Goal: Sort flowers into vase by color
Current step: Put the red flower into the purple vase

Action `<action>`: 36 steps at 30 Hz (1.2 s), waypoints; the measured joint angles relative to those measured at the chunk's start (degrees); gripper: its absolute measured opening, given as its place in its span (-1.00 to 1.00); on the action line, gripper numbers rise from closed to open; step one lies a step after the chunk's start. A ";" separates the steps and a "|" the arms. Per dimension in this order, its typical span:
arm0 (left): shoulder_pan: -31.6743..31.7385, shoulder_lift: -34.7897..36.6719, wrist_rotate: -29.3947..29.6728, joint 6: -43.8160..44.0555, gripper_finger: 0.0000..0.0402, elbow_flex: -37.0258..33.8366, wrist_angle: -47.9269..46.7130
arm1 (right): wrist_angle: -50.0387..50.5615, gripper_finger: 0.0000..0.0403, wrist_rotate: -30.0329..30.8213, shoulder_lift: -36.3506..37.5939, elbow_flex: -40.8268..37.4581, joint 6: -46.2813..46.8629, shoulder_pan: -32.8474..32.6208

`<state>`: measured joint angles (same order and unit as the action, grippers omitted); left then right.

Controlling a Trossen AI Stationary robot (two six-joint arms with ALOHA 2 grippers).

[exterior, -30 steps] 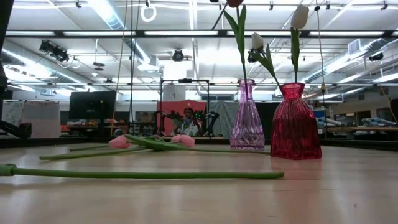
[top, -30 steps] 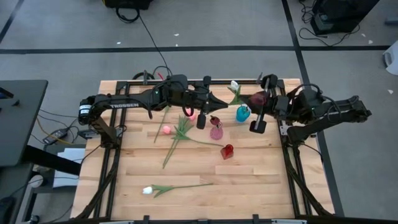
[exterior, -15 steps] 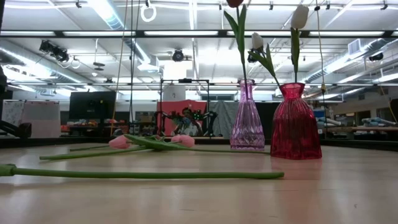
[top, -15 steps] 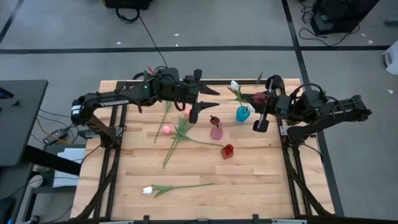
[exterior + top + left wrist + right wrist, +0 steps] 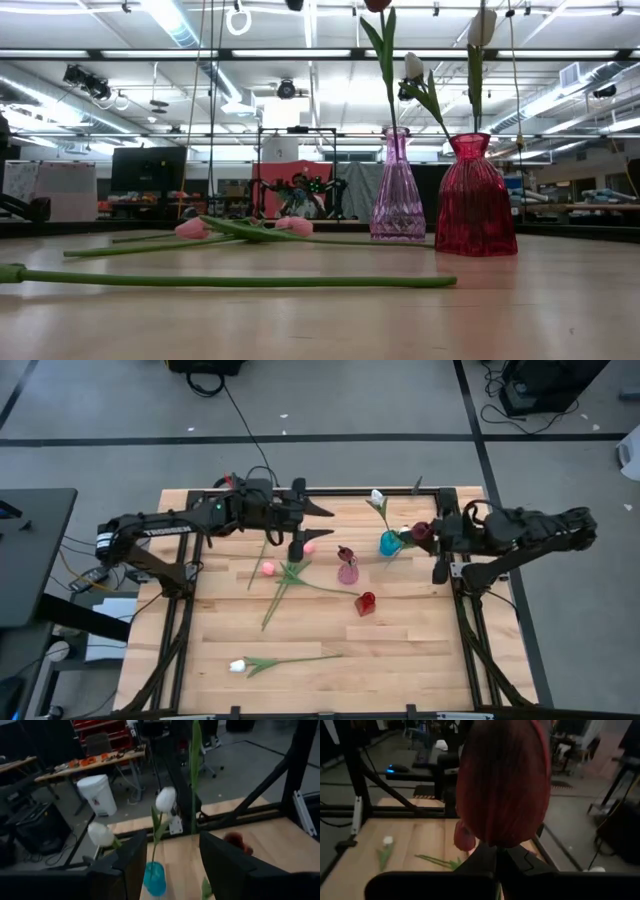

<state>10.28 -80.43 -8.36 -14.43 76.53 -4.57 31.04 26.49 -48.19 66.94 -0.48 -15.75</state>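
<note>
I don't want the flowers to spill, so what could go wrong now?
The right tool pinches the dark maroon tulip right under its head, so the stem may swing and miss a narrow vase neck. The small teal glass vase holding white tulips stands very near that flower and could get knocked over. The open left tool hovers near the pink tulips, which lie bunched together; it might lift two.

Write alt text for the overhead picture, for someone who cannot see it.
Seen from above, two dark robot arms reach over a wooden table where tulips lie loose beside a blue vase, a pink vase and a red vase. The left gripper is open and empty; the right gripper holds a dark maroon tulip.
</note>
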 joint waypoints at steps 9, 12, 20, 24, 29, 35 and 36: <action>0.00 3.95 2.96 2.66 -0.07 -8.70 0.69 | 4.11 -0.93 -8.08 0.56 -0.05 7.93 -0.40; -0.07 5.78 4.55 2.93 -0.07 -11.73 1.83 | 0.13 -0.93 -8.13 -0.29 -1.63 6.63 -2.03; -0.07 8.89 5.27 8.59 -0.07 -18.98 4.09 | -14.74 -0.93 1.11 -4.54 -3.85 -6.62 -5.15; -0.07 9.01 5.31 10.22 -0.07 -21.09 4.91 | -19.84 -0.93 2.17 -6.60 -3.85 -10.01 -5.10; -0.07 8.90 6.16 12.31 -0.07 -24.17 4.48 | -21.08 -0.93 2.17 -8.88 -3.85 -10.39 -3.26; -0.07 8.93 7.34 13.61 -0.07 -26.81 4.41 | -22.40 -0.93 1.57 -10.57 -3.85 -10.26 -1.27; -0.07 8.93 7.65 13.63 -0.07 -27.08 4.68 | -22.76 -0.93 1.07 -10.73 -3.85 -10.24 -1.05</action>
<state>10.22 -71.50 -0.71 -0.80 49.45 0.11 8.28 27.56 -58.91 63.09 -10.72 -16.80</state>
